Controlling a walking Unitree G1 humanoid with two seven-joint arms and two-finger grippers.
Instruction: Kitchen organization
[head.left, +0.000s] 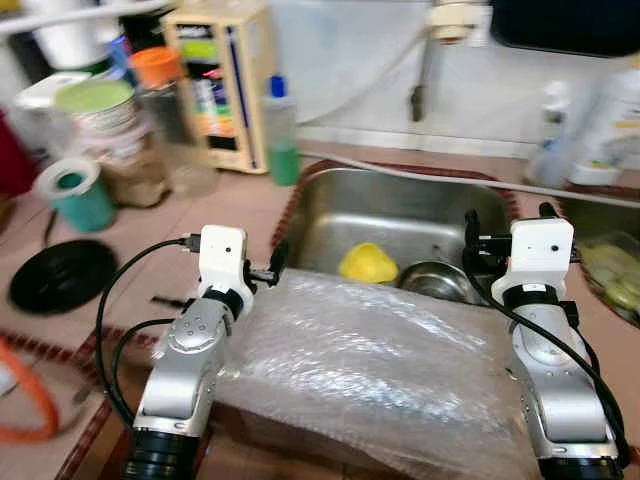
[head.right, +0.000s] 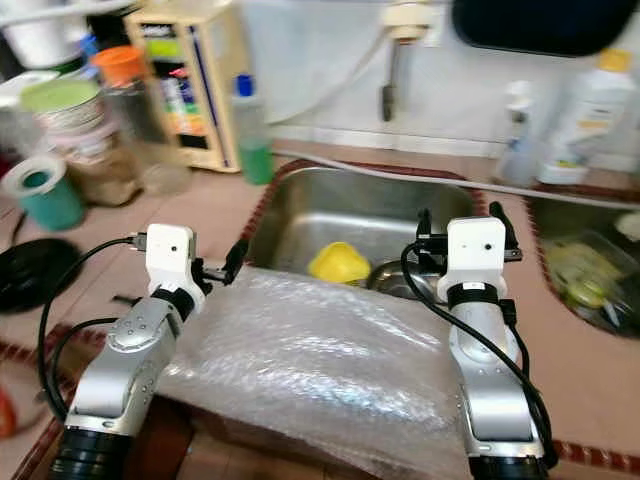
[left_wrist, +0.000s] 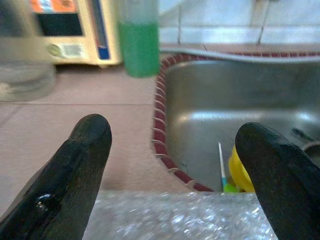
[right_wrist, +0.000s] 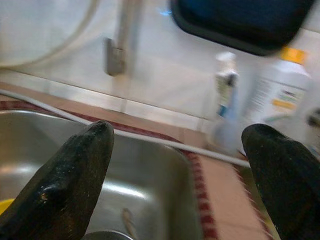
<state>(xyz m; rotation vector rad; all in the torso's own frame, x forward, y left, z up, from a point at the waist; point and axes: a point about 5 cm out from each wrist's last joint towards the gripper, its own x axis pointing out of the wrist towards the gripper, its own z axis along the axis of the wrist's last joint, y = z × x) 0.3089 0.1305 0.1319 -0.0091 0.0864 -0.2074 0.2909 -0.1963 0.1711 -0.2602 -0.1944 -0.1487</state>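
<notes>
A sheet of clear bubble wrap (head.left: 370, 360) lies over the near edge of the steel sink (head.left: 400, 205) and the counter before it. Inside the sink sit a yellow cup-like thing (head.left: 367, 263) and a steel bowl (head.left: 435, 282). My left gripper (left_wrist: 175, 129) is open above the wrap's far left corner, beside the sink's left rim. My right gripper (right_wrist: 181, 129) is open over the wrap's far right corner, pointing across the sink at the tiled wall. Neither holds anything.
A bottle of green liquid (head.left: 282, 130), a cream carton (head.left: 215, 85), jars and a teal cup (head.left: 78, 195) crowd the counter at left, with a black lid (head.left: 62, 275) nearer. The tap (head.left: 430, 70) hangs behind the sink. Spray bottles (head.left: 555, 135) stand at right.
</notes>
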